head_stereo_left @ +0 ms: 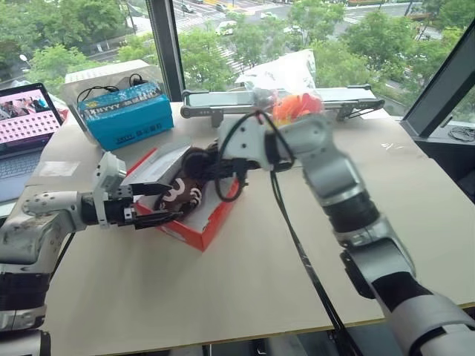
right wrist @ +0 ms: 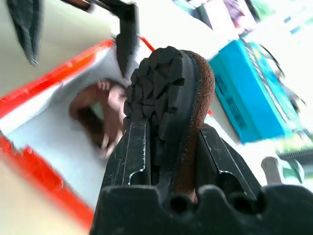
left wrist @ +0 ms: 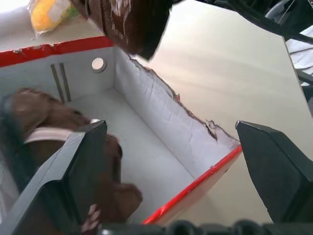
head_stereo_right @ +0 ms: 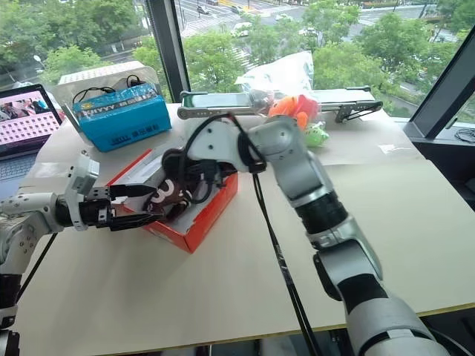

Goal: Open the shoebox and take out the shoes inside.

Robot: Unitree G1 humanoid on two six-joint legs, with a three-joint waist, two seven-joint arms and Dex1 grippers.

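The right gripper (right wrist: 168, 161) has its two black fingers clamped on one brown shoe (right wrist: 183, 93), tread showing, lifted just above the open red shoebox (head_stereo_left: 204, 226). The other shoe (left wrist: 58, 142) lies inside the shoebox on its pale floor. At the shoebox's near corner the left gripper (head_stereo_left: 152, 204) hangs spread wide, one finger inside the wall, gripping nothing.

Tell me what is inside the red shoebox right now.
One brown shoe lies inside the shoebox on its pale floor. The left pincer's finger covers part of it. The other shoe is out, clamped in the right pincer.
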